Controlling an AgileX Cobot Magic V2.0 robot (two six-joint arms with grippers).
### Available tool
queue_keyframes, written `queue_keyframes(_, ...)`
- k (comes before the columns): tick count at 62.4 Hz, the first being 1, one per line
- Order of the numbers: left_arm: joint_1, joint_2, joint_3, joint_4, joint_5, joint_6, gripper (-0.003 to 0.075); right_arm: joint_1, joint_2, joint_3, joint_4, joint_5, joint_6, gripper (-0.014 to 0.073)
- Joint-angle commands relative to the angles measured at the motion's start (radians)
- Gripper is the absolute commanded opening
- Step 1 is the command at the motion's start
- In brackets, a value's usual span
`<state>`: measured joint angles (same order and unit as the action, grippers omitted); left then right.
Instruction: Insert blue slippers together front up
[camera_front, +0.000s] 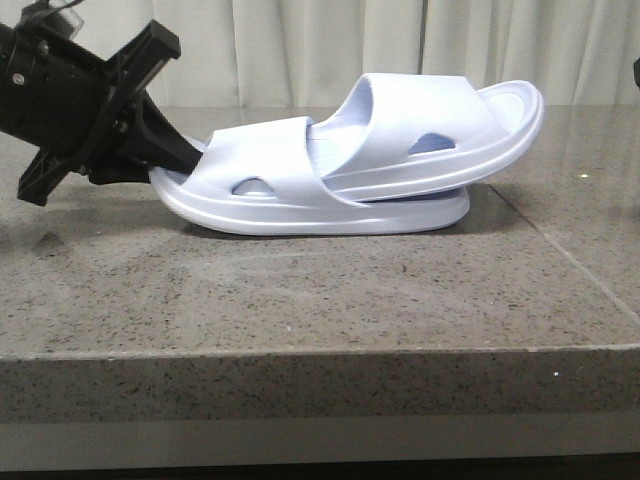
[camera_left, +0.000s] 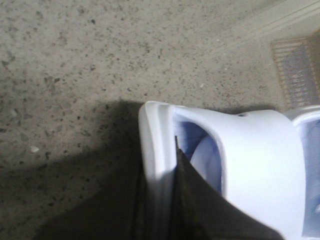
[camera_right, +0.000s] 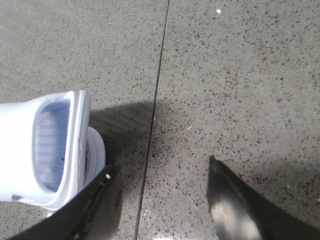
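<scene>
Speckled grey stone worktop (camera_front: 300, 300) in the foreground, its thick front edge nearest the camera, a thin seam running far-to-near across its right part. Farther back, near the middle, the blue slippers: lower slipper (camera_front: 300, 205) flat on its sole, upper slipper (camera_front: 440, 130) pushed in under the lower one's strap and tilted, its free end raised toward the right. Both very pale, almost white, with oval side holes facing the camera. At left, black left tool (camera_front: 175, 160) clamped on the left end of the lower slipper, one finger (camera_left: 200, 200) inside the footbed and the rim pinched between, as seen in the left wrist view. Right tool (camera_right: 162, 200) spread wide and holding nothing, hovering over bare worktop just beside the slippers' right end, as shown in the right wrist view; barely a dark sliver at the right edge of the front view. Pale pleated curtain (camera_front: 300, 50) beyond the worktop, farthest back.
</scene>
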<state>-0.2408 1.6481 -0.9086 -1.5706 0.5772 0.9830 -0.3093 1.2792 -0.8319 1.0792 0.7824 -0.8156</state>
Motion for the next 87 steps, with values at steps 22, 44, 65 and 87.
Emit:
queue_keyframes(22, -0.004, -0.027, -0.030, -0.014, -0.016, 0.010, 0.0095, 0.003, -0.032, -0.024, 0.035, 0.021, -0.014, 0.0418)
queue_keyframes(44, 0.069, -0.082, -0.030, 0.110, -0.018, -0.001, 0.0359, 0.004, -0.032, -0.024, 0.034, 0.032, -0.014, 0.0418)
queue_keyframes(65, 0.186, -0.325, -0.030, 0.743, 0.030, -0.348, 0.0358, 0.167, -0.110, -0.024, -0.153, 0.021, 0.070, 0.0416)
queue_keyframes(87, 0.182, -0.696, -0.020, 1.497, 0.233, -0.904, 0.0358, 0.254, -0.397, -0.024, -0.681, 0.100, 0.514, 0.0416)
